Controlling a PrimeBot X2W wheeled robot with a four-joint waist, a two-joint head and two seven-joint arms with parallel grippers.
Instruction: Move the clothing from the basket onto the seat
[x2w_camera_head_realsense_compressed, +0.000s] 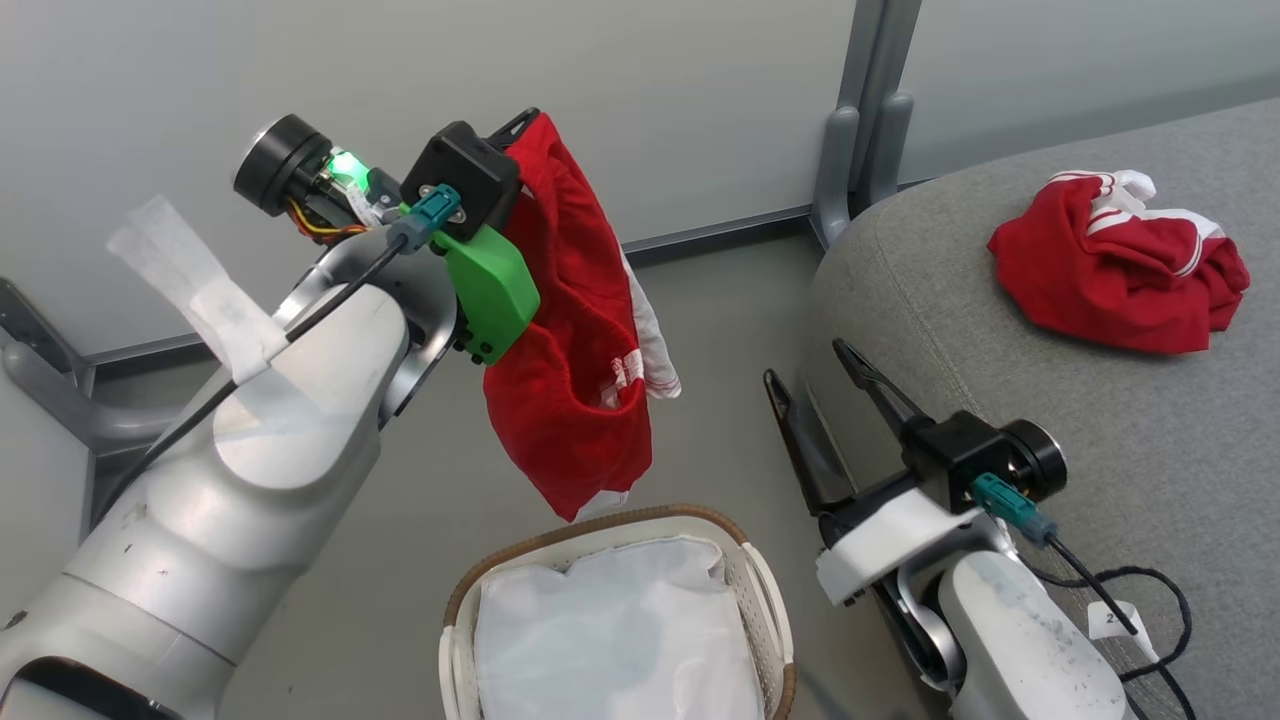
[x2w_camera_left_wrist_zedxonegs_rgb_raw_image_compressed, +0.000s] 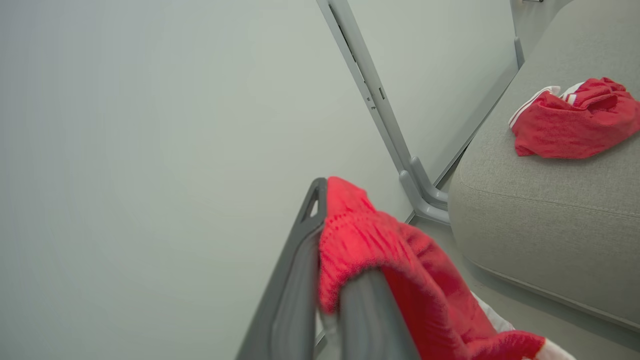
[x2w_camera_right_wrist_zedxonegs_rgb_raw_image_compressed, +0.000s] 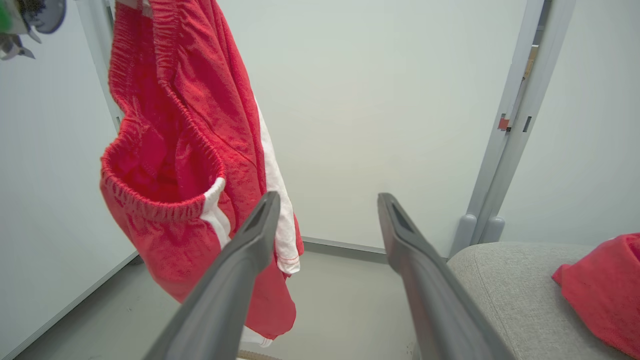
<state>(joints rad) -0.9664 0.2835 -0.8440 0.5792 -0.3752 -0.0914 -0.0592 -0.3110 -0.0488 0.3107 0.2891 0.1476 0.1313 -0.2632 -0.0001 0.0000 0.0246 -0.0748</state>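
Since the red shorts (x2w_camera_head_realsense_compressed: 570, 330) hang limp from a bunch of their elastic waistband, I judge them light, soft and floppy. They will swing and drape rather than keep a shape. The gathered waistband looks like the surest place to pinch, since a single thin layer elsewhere could slip.

The left gripper (x2w_camera_head_realsense_compressed: 522, 125) is clamped on that waistband, its long fingers pressed together with red cloth bulging over them. It holds the shorts high, so the white-trimmed leg hems dangle right over the basket (x2w_camera_head_realsense_compressed: 600, 522); whether they brush its brown rim I cannot tell. The basket holds a white liner sheet (x2w_camera_head_realsense_compressed: 615, 640).

The other red garment (x2w_camera_head_realsense_compressed: 1120, 270) lies crumpled on the grey seat (x2w_camera_head_realsense_compressed: 1000, 420), well back from its rounded front edge. The right gripper (x2w_camera_head_realsense_compressed: 805, 362) is empty, with its fingers spread, and hovers just beside the seat's near edge, between basket and cushion.

Bare cushion lies between that edge and the crumpled garment, room enough, I judge, for the shorts. The way across is open air above bare floor (x2w_camera_head_realsense_compressed: 720, 330). Three things need minding: the right gripper in the path, the cushion's edge, which trailing hems could drag on, and the grey metal upright (x2w_camera_head_realsense_compressed: 865, 130) at the wall behind.
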